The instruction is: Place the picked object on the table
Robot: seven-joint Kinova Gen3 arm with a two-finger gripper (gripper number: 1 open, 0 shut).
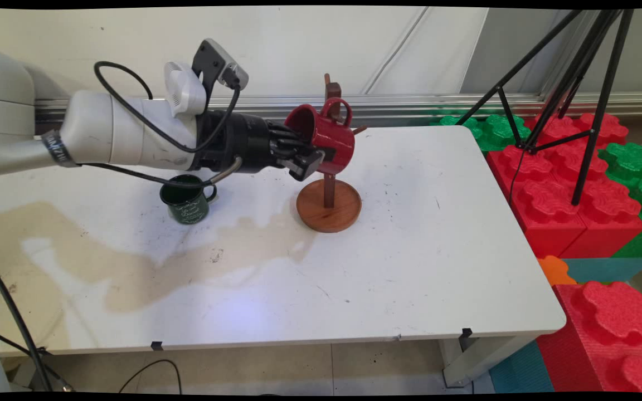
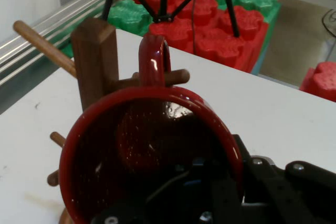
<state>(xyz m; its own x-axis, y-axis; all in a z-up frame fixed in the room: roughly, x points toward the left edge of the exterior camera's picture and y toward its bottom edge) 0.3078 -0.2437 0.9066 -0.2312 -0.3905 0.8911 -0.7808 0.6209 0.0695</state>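
A red mug [image 1: 329, 136] is held tilted on its side at the wooden mug tree [image 1: 329, 205], above the tree's round base. My gripper [image 1: 311, 153] is shut on the mug's rim, one finger inside and one outside. In the hand view the red mug [image 2: 142, 145] fills the lower half, its handle [image 2: 154, 59] up against the tree's post [image 2: 94, 59]. A short peg [image 2: 177, 77] shows just past the handle; whether it passes through the loop I cannot tell. A dark green mug [image 1: 187, 199] stands upright on the table under my arm.
My arm's brownish shadow [image 1: 131, 262] spreads across the white table's left half. A black tripod [image 1: 572, 83] stands off the table's right side on red and green foam blocks [image 1: 566, 195]. Black cables hang at the left.
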